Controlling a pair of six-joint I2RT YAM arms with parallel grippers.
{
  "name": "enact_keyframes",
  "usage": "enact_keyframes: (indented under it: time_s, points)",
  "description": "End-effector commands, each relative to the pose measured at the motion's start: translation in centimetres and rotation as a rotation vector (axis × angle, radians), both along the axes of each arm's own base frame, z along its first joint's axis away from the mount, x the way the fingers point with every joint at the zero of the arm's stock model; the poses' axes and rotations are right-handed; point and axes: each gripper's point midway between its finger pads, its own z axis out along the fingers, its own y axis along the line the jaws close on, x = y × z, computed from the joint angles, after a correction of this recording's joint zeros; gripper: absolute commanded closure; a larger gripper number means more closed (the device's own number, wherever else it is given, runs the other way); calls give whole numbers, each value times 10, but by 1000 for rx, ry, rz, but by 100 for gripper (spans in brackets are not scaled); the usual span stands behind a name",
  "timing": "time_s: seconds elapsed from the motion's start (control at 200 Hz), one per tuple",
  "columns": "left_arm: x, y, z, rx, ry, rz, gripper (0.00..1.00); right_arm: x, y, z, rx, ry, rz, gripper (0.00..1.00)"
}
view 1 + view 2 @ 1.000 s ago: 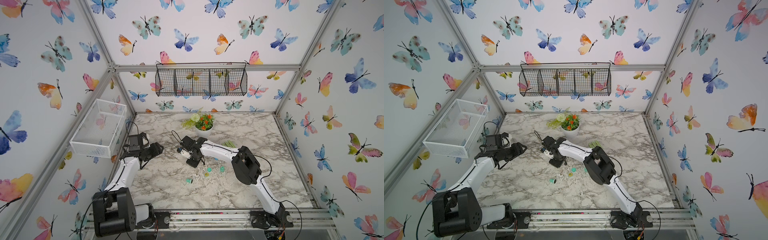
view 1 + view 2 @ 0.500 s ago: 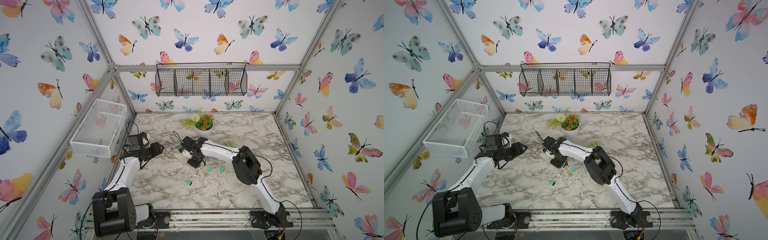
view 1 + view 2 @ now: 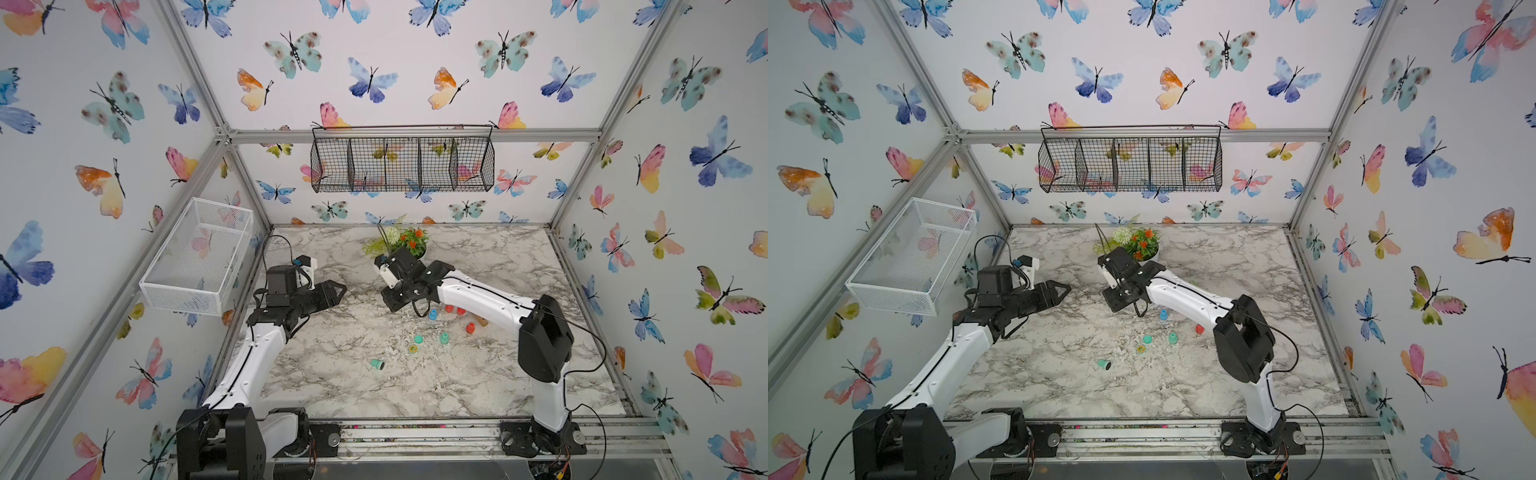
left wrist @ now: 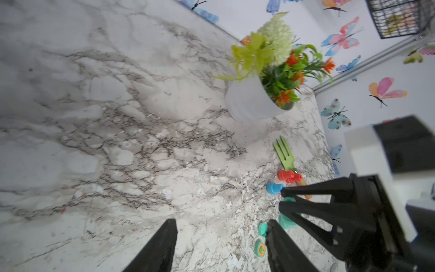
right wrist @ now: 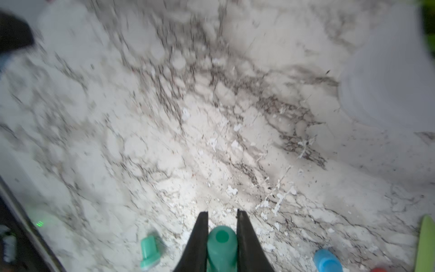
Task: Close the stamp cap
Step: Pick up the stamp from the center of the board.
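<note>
Clamping a green stamp piece (image 5: 221, 247) between its two black fingers (image 5: 200, 237), the right tool (image 5: 222, 215) shows its grip plainly only in the right wrist view. Whether the piece is a cap or a body cannot be told. In both top views this tool hangs over the middle of the desk (image 3: 498, 249), and its own body hides what it carries. The left wrist view catches it from the side, with a sliver of green between the tips.

The left tool (image 4: 221, 245) stands open with nothing between its fingers. In both top views it hovers over the desk's left part.

Near the right tool lie a blue stamp (image 3: 432, 314), red stamps (image 3: 449, 308), two more green pieces (image 3: 444, 337) and a round piece with an orange face (image 3: 412, 349). A further green piece (image 3: 377, 365) lies on its side, apart, nearer the front. Only the left wrist view shows the green fork (image 4: 284, 153) clearly.

The desk is grey-veined marble, with a potted plant (image 3: 411, 245) at the back. Butterfly-patterned walls enclose it, bearing a black wire basket (image 3: 403, 164) and a white mesh basket (image 3: 199, 253).
</note>
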Motion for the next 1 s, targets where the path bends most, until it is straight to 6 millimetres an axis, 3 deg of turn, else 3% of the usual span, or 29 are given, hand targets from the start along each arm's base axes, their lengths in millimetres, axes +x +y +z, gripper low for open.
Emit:
enact_keyframes:
  time_s: [0.0,0.17,0.255,0.35,0.476,0.996]
  points:
    - [-9,-31,38,-32,-163,-76,37,9,7,38,302,85,-128,98]
    - [-30,-67,79,-76,-354,-170,36,12,-21,79,662,236,-338,98]
    - [-34,-74,94,-80,-439,-168,36,7,-28,96,833,321,-421,98]
    - [-41,-84,108,-109,-491,-193,35,0,-33,108,999,436,-480,98]
    - [-44,-97,120,-150,-506,-230,35,-7,-34,111,1089,567,-529,98]
    - [-27,-143,100,-103,-423,-289,40,-18,-31,129,1194,685,-525,98]
